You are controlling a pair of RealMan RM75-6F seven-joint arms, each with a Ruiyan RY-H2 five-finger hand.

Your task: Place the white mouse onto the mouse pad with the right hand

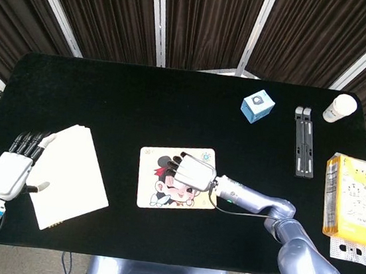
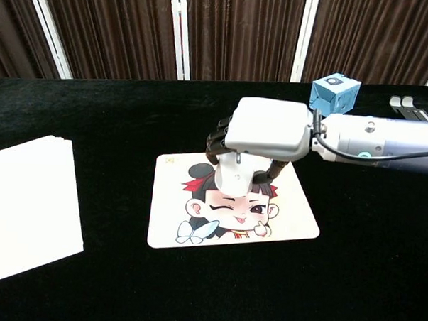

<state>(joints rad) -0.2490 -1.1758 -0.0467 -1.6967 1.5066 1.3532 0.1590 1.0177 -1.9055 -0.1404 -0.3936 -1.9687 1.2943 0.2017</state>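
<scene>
My right hand [image 1: 193, 172] [image 2: 265, 134] hovers over the middle of the cartoon-girl mouse pad [image 1: 152, 197] [image 2: 175, 230]. It grips the white mouse [image 2: 234, 174] from above, fingers curled around its sides. In the chest view the mouse hangs under the palm, close above the pad's printed face; whether it touches the pad I cannot tell. In the head view the hand hides the mouse. My left hand [image 1: 11, 173] hovers above the table's left front edge, fingers apart and holding nothing.
A white paper stack [image 1: 71, 177] [image 2: 24, 202] lies left of the pad, beside my left hand. At the back right stand a blue cube [image 1: 257, 106] [image 2: 335, 93], a black folding stand [image 1: 304, 140], a white cup [image 1: 339, 107] and a yellow box [image 1: 354, 198].
</scene>
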